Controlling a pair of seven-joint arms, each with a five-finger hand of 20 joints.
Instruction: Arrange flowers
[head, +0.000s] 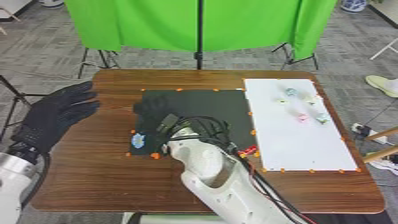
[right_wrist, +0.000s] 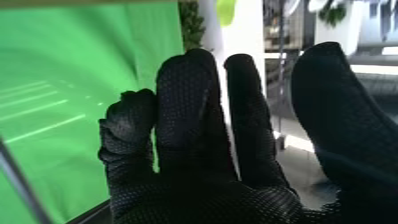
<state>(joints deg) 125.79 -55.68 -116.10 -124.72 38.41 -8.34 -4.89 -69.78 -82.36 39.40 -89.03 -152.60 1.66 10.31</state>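
Note:
My right hand is over the left part of the black mat, hard to tell from the dark mat. In the right wrist view the right hand has straight fingers, the thumb apart, holding nothing. My left hand is open beside the table's left edge. Several small flowers lie on the white board: a blue one, a pale yellow one, another pale one, a pink one and a teal one. A blue and white item is at the mat's lower left.
The white board covers the right side of the brown table. A small red object is near the mat's lower right corner, beside my right forearm. Orange bits of tape mark the edges of mat and board. Behind the table hangs a green cloth.

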